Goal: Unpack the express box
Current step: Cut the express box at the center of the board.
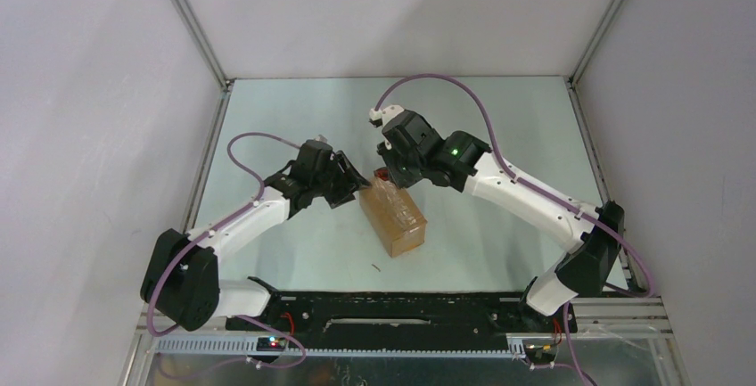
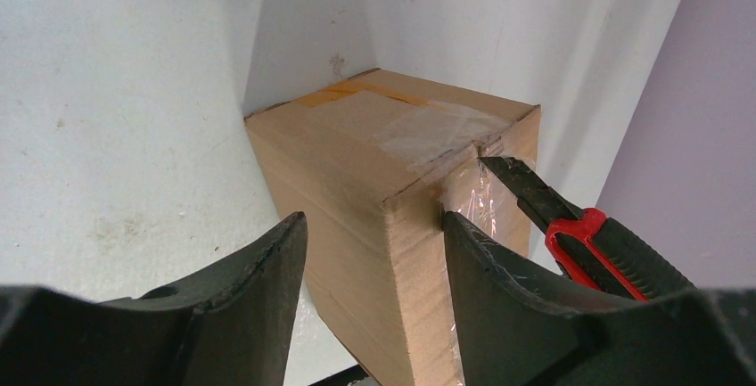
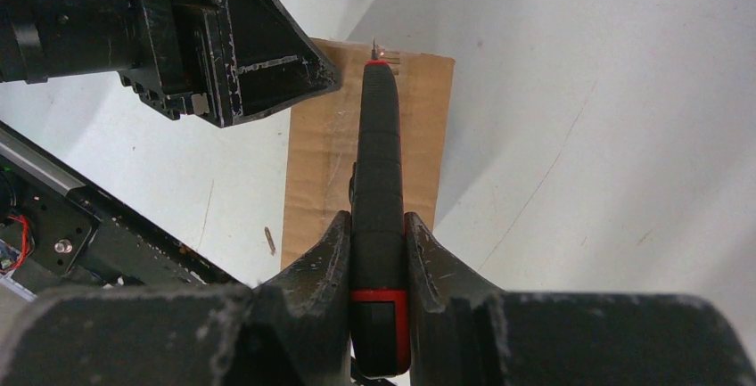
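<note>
The express box (image 1: 397,218), a brown cardboard carton with clear tape along its top seam, lies on the table between both arms. In the left wrist view the box (image 2: 357,172) has one end corner between my left gripper's fingers. The left gripper (image 2: 374,234) is open. Its right finger (image 2: 486,270) touches the box's top face and its left finger stands apart from the box. My right gripper (image 3: 378,221) is shut on a red-and-black utility knife (image 3: 379,136). The knife's blade (image 2: 513,181) rests at the taped top edge of the box's far end.
White enclosure walls with metal rails (image 1: 207,181) bound the table left, right and back. The black base bar (image 1: 401,301) runs along the near edge. A small dark scrap (image 1: 377,267) lies on the table in front of the box.
</note>
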`<action>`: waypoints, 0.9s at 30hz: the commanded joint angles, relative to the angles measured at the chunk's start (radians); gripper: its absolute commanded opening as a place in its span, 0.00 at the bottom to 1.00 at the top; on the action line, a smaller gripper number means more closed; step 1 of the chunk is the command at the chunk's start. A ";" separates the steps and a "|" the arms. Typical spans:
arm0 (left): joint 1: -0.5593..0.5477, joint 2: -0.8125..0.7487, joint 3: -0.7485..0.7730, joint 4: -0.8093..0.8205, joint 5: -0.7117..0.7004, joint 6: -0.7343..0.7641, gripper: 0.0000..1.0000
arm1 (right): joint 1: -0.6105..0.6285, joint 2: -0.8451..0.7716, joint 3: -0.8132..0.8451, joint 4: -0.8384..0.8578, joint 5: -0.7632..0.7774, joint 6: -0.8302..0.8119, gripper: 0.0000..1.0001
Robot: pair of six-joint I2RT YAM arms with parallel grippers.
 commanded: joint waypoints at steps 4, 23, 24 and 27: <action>0.002 -0.014 -0.003 -0.063 0.004 0.036 0.61 | 0.003 -0.035 0.036 0.011 0.036 -0.010 0.00; 0.002 -0.019 -0.010 -0.057 0.010 0.030 0.61 | -0.001 -0.056 0.022 0.017 0.039 -0.006 0.00; 0.002 -0.019 -0.010 -0.057 0.009 0.030 0.61 | -0.001 -0.053 0.024 0.013 0.038 -0.007 0.00; 0.002 -0.018 -0.011 -0.055 0.012 0.031 0.61 | -0.001 -0.050 0.023 0.011 0.025 -0.005 0.00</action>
